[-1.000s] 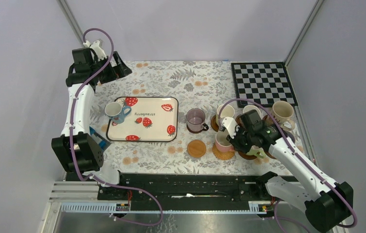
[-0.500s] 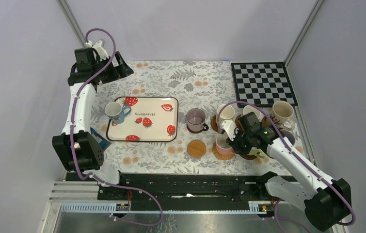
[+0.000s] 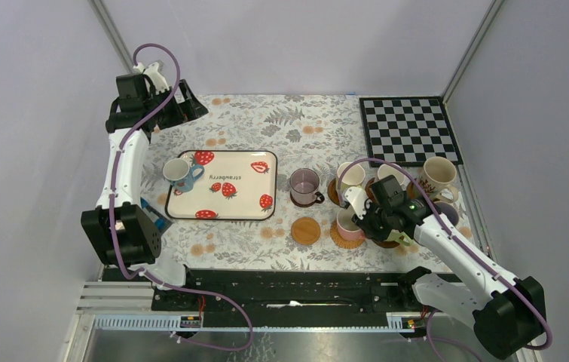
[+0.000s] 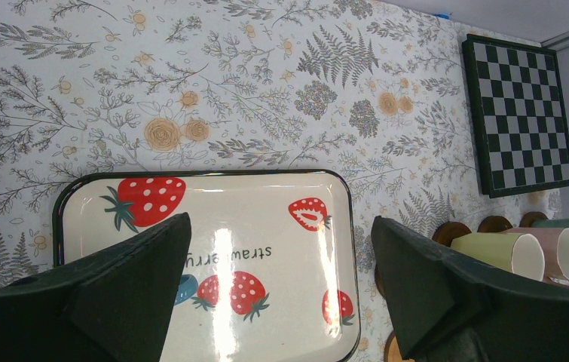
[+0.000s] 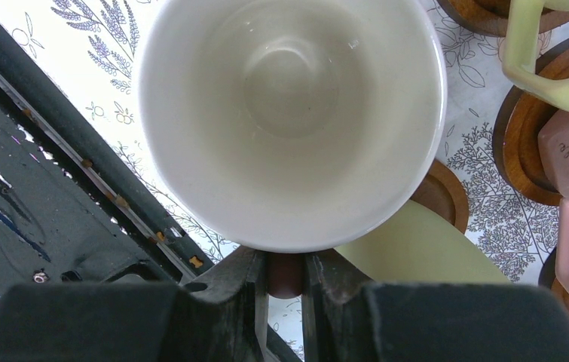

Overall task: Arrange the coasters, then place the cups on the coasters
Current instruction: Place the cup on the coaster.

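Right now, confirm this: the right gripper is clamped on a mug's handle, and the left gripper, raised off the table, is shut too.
Wrong on the left gripper: it is open, fingers wide apart, holding nothing, as the left wrist view shows. The right gripper is clamped on the handle of the mug.

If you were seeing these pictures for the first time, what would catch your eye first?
The strawberry-print tray, left of centre on the floral tablecloth, stands out first. Next comes the crowd of mugs at the right, where the right hand is shut on the pink mug by its handle, over a woven coaster. A checkerboard mat lies in the far right corner.
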Motion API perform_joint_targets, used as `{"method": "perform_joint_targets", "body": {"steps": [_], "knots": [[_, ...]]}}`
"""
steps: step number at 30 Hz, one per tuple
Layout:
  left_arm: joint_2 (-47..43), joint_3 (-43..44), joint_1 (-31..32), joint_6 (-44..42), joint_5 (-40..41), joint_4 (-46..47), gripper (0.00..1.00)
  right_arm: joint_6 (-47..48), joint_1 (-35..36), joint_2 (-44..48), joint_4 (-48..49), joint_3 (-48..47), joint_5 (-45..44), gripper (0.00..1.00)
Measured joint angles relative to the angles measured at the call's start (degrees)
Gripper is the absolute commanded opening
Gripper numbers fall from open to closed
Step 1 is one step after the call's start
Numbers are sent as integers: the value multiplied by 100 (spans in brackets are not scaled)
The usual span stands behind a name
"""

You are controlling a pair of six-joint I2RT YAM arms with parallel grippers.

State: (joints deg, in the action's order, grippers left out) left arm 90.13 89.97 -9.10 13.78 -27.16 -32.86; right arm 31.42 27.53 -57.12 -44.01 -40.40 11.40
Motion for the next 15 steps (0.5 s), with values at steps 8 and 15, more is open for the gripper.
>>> {"method": "perform_joint_targets", "body": {"steps": [8,15], "knots": [[46,15,13,-2,-2,0,99,22,-2,4,24,0,20,38],[72,42,13,-22,-2,2,99,76,-2,13,15,0,74,53]]}}
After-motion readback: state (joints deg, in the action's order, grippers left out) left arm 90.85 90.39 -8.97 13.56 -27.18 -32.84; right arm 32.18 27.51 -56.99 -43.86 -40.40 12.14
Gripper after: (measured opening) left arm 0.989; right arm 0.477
